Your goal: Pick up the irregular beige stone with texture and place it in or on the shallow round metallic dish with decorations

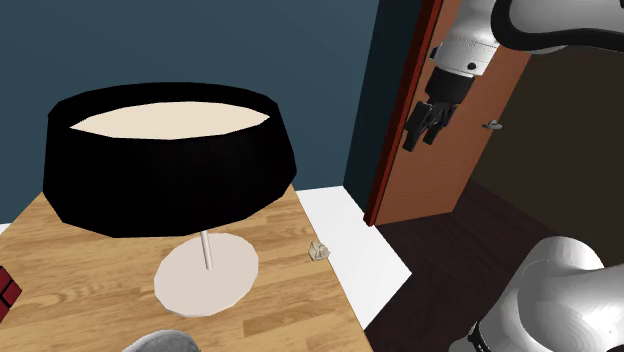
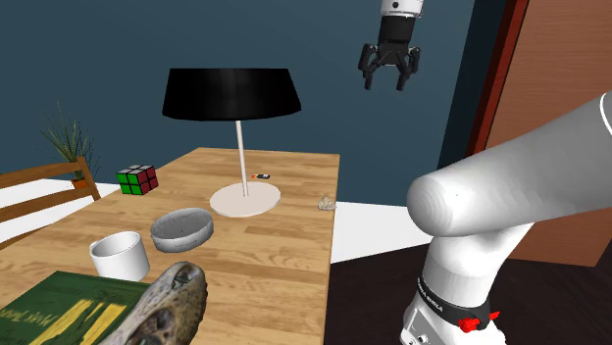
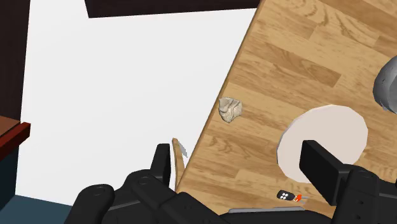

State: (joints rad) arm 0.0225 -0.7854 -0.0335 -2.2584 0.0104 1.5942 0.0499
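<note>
Shoulder view up, Lena asks: "Where is the stone?"

Tom: "The small beige stone (image 1: 319,250) lies on the wooden table (image 1: 290,300), close to its edge. It is just beside the round white lamp base (image 1: 205,275) but not touching it. The lamp's black shade (image 1: 170,165) looms over much of the table from this camera."

Lena: "And the gripper?"

Tom: "The gripper (image 1: 428,125) hangs high, well above the stone, in front of the brown door (image 1: 430,180). Its fingers stand apart with nothing between them. The wrist view looks down past them at the stone and the table edge."

Lena: "What lies toward the dish?"

Tom: "In the second exterior view the grey dish (image 2: 181,227) sits on the other side of the lamp base from the stone, so the base and its thin pole stand between them. A white cup (image 2: 120,256) is near the dish. A mottled rounded object (image 2: 167,304) and a green book (image 2: 59,309) lie nearer the camera, and a colour cube (image 2: 137,179) sits farther back. A small black-and-orange fob (image 2: 261,176) lies just beyond the base."
</note>
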